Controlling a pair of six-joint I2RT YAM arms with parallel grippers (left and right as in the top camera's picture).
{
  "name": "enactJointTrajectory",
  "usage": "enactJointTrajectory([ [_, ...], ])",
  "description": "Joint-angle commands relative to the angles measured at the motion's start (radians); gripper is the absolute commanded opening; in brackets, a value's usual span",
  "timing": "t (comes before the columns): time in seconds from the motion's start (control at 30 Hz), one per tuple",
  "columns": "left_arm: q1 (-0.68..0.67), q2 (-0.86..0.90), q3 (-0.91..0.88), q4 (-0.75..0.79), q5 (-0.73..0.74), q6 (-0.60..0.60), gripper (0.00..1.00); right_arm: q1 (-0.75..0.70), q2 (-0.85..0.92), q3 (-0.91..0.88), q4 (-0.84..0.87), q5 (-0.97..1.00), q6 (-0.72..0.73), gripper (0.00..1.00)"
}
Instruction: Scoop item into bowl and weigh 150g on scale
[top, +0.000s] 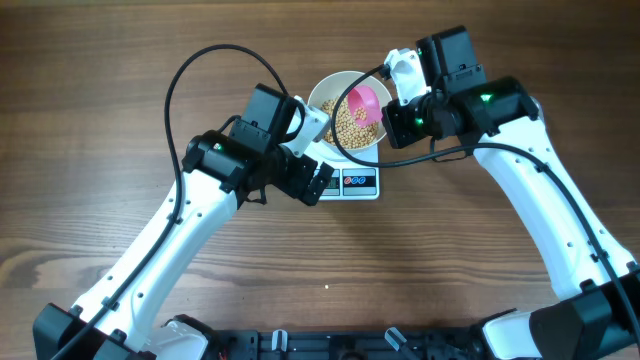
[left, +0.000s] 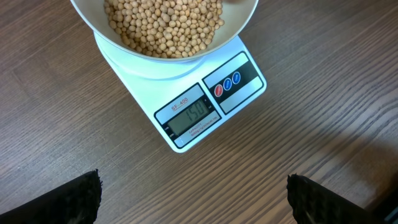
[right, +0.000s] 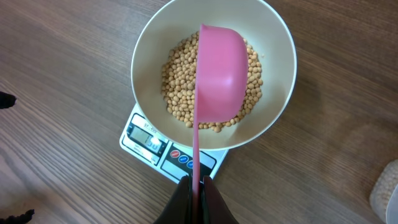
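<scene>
Beans (right: 180, 81) in bowl (right: 149, 43) on scale (left: 186, 118); scoop (right: 221, 68) over them.
Right jaws pinch tight on the pink scoop's handle, its cup tipped sideways above the beans. Left jaws gape wide and empty over the worktop (left: 311, 112), bowl and scale just ahead of them.

The surface (top: 100, 120) is dark brown wood with a streaky grain. Directly on it lies a white scale (left: 211, 102), sitting flat near the far middle (display (left: 186, 118) and button panel (left: 231, 82) face the robot).
</scene>
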Motion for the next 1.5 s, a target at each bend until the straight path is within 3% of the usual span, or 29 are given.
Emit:
enactJointTrajectory([
  [0.0,0.006,-0.022,0.014,-0.001,-0.006,-0.01,1.0,0.0,0.009,0.026,0.003,-0.016,0.001,0.04],
  [0.23,0.006,-0.022,0.014,-0.001,-0.006,-0.009,1.0,-0.005,0.009,0.026,0.004,-0.016,0.008,0.04],
  [0.33,0.006,-0.022,0.014,-0.001,-0.006,-0.01,1.0,-0.044,0.008,0.026,0.002,-0.042,0.088,0.04],
  [0.67,0.006,-0.022,0.014,-0.001,-0.006,-0.01,1.0,-0.452,0.008,-0.001,-0.033,-0.526,-0.005,0.04],
  [0.83,0.006,-0.022,0.014,-0.001,-0.006,-0.009,1.0,-0.587,0.008,-0.003,-0.037,-0.596,-0.051,0.04],
  [1.47,0.006,-0.022,0.014,-0.001,-0.006,-0.01,1.0,-0.581,0.008,-0.003,-0.027,-0.603,-0.048,0.04],
])
